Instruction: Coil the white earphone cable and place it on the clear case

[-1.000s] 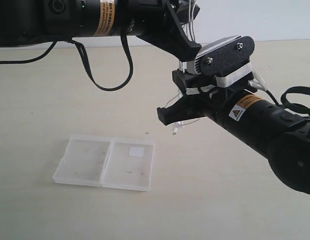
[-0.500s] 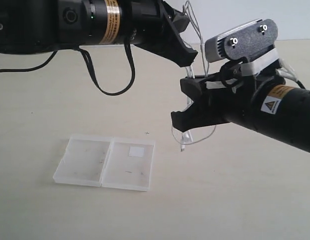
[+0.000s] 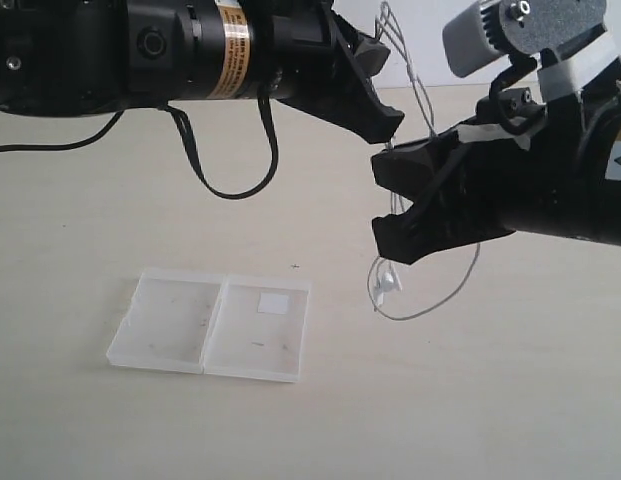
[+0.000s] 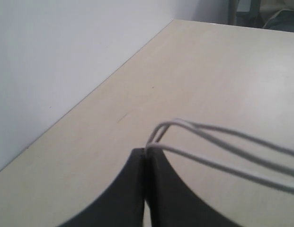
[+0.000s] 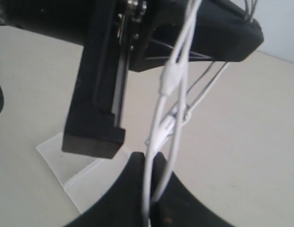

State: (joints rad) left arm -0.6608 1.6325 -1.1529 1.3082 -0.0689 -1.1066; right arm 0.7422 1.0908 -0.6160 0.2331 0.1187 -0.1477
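The white earphone cable point(image 3: 435, 300) hangs in loose loops in the air between my two grippers, an earbud point(image 3: 388, 282) dangling well above the table. High in the exterior view, my left gripper point(image 3: 390, 120) is shut on strands of the cable point(image 4: 218, 142). My right gripper point(image 3: 390, 225), lower and to the right, is also shut on the cable point(image 5: 163, 127). The clear case point(image 3: 180, 325) lies open and flat on the table, to the lower left of both grippers, its white sticker point(image 3: 274, 304) on the right half. Nothing rests on the case.
A thick black robot cable point(image 3: 225, 170) droops in a loop from the left arm above the table. A pale wall point(image 4: 52, 56) borders the table's far edge. The left arm's body point(image 5: 104, 71) hangs close in front of the right wrist camera.
My right gripper has lifted and moved right, drawing the cable out into a wider loop. The left arm shifted slightly down. The case has stayed put.
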